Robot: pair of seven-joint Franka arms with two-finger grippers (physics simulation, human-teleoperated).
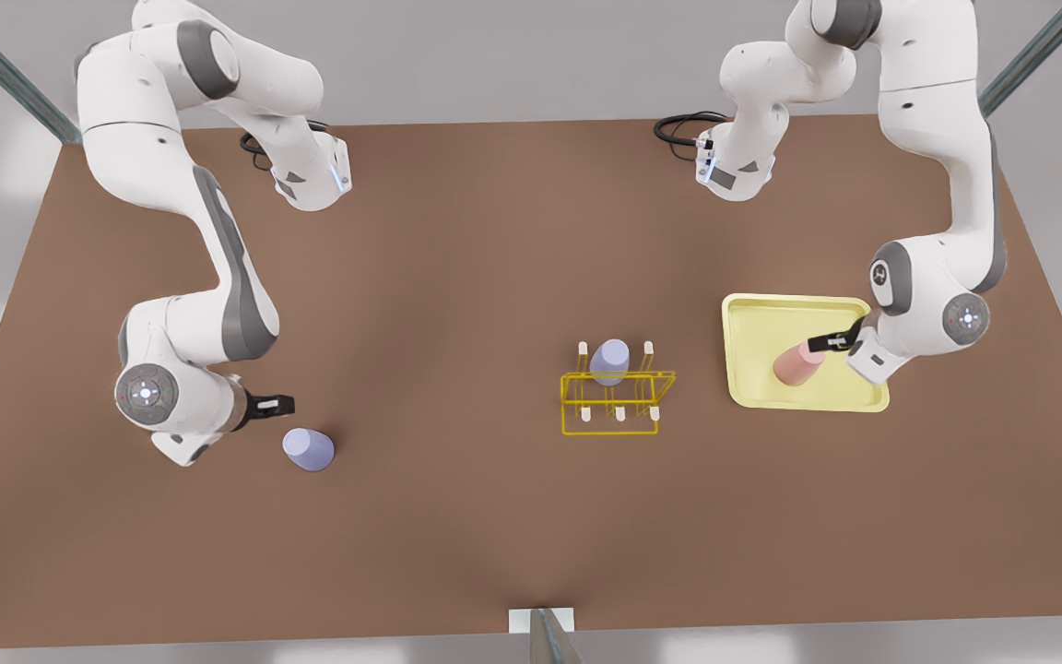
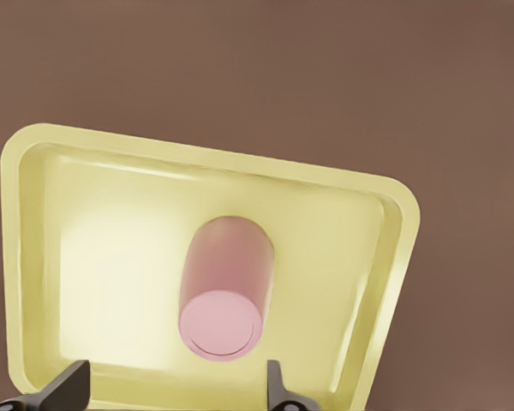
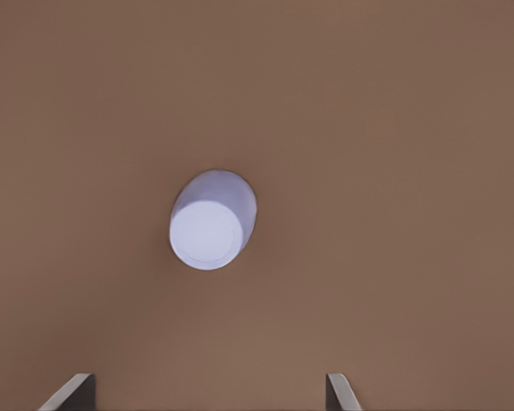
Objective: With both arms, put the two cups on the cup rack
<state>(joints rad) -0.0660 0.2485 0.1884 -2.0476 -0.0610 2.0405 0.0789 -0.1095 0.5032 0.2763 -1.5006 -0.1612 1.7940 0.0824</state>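
The pale pink cup [image 1: 796, 364] [image 2: 226, 289] stands on the pale yellow tray [image 1: 757, 318] [image 2: 343, 214] at the front view's right. My left gripper [image 1: 831, 343] [image 2: 178, 370] hovers open just above it, its fingers still short of the cup, not touching. A lavender cup [image 1: 308, 449] [image 3: 211, 220] stands on the bare table at the front view's left. Beside and above that cup is my right gripper [image 1: 274, 404] [image 3: 207, 381], open and apart from it. The yellow wire cup rack [image 1: 619, 402] stands mid-table with a second lavender cup [image 1: 609, 361] on a back peg.
The brown table [image 1: 457, 277] stretches wide between the rack and both arms. The tray's raised rim surrounds the pink cup. Black cables [image 1: 683, 126] lie near the far edge by the arm bases. A small post [image 1: 542, 627] stands at the near edge.
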